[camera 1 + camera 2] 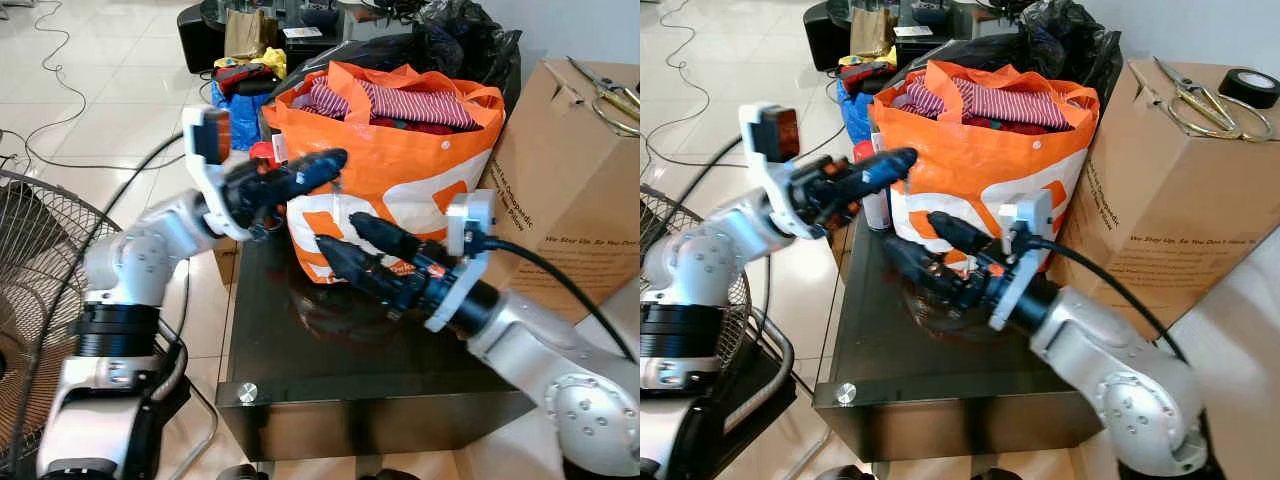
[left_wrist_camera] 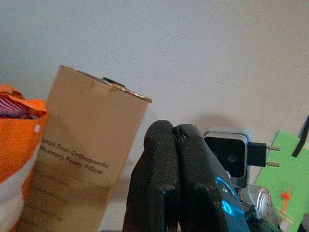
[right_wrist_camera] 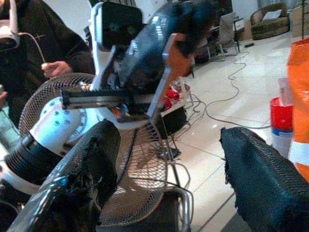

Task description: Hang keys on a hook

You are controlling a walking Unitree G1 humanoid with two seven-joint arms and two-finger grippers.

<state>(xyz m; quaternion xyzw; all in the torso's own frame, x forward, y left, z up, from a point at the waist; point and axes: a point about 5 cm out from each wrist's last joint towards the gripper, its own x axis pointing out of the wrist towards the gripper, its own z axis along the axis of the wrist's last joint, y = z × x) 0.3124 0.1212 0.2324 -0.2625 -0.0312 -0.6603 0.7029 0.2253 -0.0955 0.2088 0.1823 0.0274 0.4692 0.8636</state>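
**Both arms raised over the black table, no keys or hook to be made out**

A low black glass-topped table (image 1: 330, 370) stood in front of the robot. To its right was a tall cardboard box (image 1: 580, 190) with printed lettering on its side. A big orange and white bag (image 1: 400, 170) sat on the far part of the table, touching the box and stuffed with striped clothes (image 1: 410, 100). A black bin bag (image 1: 460, 40) lay behind it. On the floor to the near left stood a wire fan (image 1: 30, 260), with cables trailing over the pale tiles beyond it.

In the right wrist view, a person in a dark top (image 3: 43, 43) stood behind the fan.

The left gripper (image 1: 330, 162) was lifted in front of the bag's upper left edge, pointing right. Its two black fingers (image 2: 169, 179) were pressed tight together, and I could not tell whether anything was caught between them. The right gripper (image 1: 338, 232) reached in from the right, well above the table and close against the bag's front. Its fingers (image 3: 260, 169) were spread well apart around nothing.

A pair of scissors (image 1: 1190, 100) and a roll of black tape (image 1: 1250, 87) lay on top of the box. A red-topped can (image 3: 281, 116) stood just left of the bag.

Where the keys were could not be told.
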